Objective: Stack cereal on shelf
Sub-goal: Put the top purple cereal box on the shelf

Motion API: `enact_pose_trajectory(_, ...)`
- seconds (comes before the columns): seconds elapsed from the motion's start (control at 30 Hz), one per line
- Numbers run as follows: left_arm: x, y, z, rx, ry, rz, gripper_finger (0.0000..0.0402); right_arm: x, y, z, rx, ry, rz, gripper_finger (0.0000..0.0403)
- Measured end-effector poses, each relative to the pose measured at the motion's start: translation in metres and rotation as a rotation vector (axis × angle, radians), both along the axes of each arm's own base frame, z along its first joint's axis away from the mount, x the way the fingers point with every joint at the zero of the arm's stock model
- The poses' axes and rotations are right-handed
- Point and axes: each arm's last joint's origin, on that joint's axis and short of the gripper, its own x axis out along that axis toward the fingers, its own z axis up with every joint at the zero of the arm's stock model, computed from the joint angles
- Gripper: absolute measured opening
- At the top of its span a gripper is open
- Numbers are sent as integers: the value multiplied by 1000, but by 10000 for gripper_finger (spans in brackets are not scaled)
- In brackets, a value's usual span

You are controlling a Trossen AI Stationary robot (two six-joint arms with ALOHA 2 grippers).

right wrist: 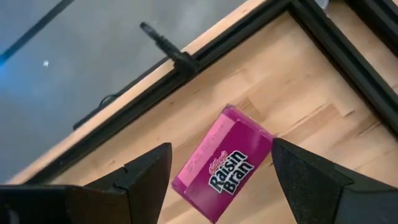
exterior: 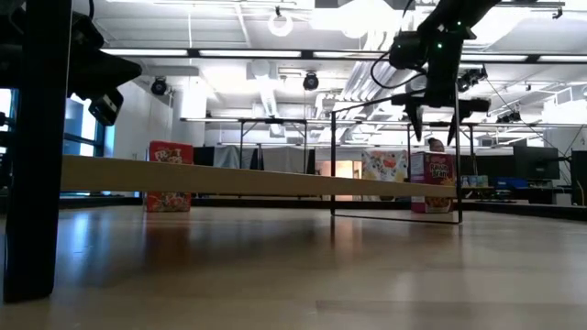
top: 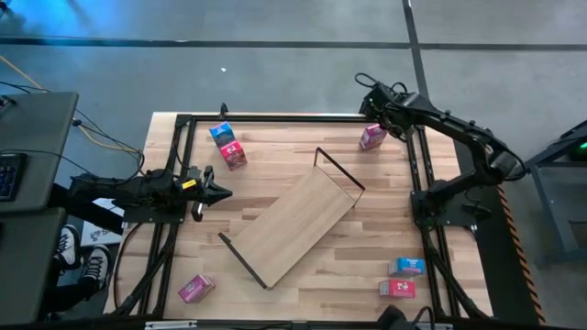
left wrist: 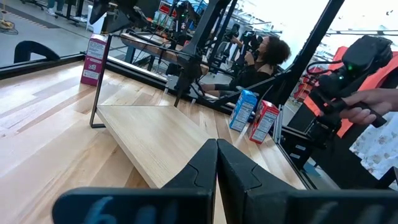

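The shelf (top: 298, 225) is a light-wood board with black wire ends, lying slantwise mid-table. My right gripper (right wrist: 221, 180) hangs open over the table's far right corner, fingers pointing down. It is above a pink Raisin Bran cereal box (right wrist: 224, 165) that stands on the tabletop (top: 372, 137); in the low view the fingertips (exterior: 435, 133) stop short of the box (exterior: 431, 181). My left gripper (top: 223, 192) is shut and holds nothing. It hovers level near the left edge, pointing at the shelf (left wrist: 161, 140).
A blue box (top: 221, 134) and a pink box (top: 233, 154) stand far left. Another pink box (top: 195, 288) lies near left. A blue box (top: 405, 266) and a red box (top: 396, 288) sit near right. Black frame rails (top: 424, 183) border the table. A person (left wrist: 264, 59) is beyond it.
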Motion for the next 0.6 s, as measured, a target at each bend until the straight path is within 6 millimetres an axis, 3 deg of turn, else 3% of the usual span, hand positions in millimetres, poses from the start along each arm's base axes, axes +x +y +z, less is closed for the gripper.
enact_pose_trajectory(0.37,0,0,0,0,0,0,3,11,-11,-22,65,-17,-95,268)
enact_pose_trajectory(0.6,0,0,0,0,0,0,3,12,-11,-23,75,-37,-130,268)
